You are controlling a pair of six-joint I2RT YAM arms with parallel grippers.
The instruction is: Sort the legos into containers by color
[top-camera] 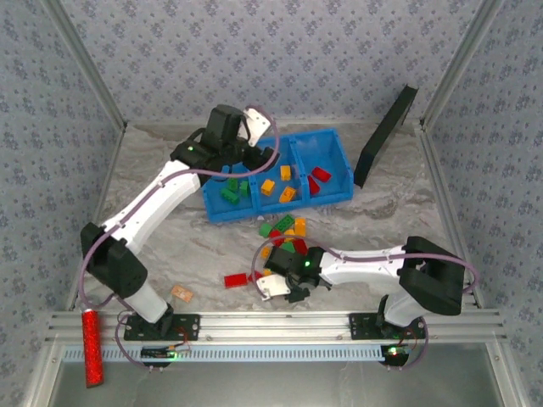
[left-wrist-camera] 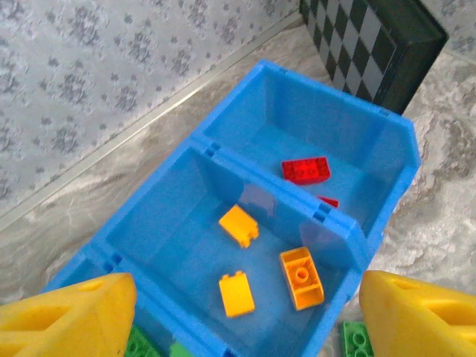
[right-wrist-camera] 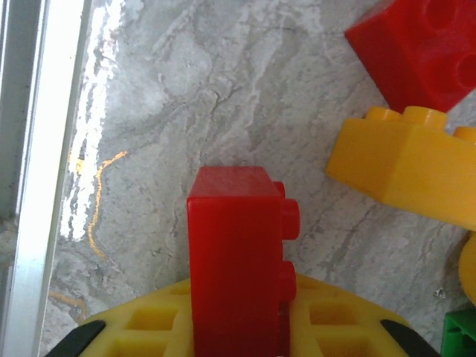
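Brick, red (right-wrist-camera: 234, 260), is being held fast in the closed right gripper (right-wrist-camera: 238, 327) low over the marbled table (top-camera: 170, 195), at the near edge of the loose pile of legos (top-camera: 288, 233).

The piece is standing on end between the yellow fingers (right-wrist-camera: 149, 327), studs pointing sideways, with an orange-yellow brick (right-wrist-camera: 405, 160) lying just beside it. Hard, light and smooth-walled, it is probably handling best when pinched across two flat sides; which faces the pads are pressing here is hard to tell, and a hold on the studs could be slipping. The left gripper (left-wrist-camera: 238, 312) is hovering wide open and empty over the middle compartment of the blue bin (left-wrist-camera: 342, 126), where three orange-yellow pieces (left-wrist-camera: 301, 277) are lying.
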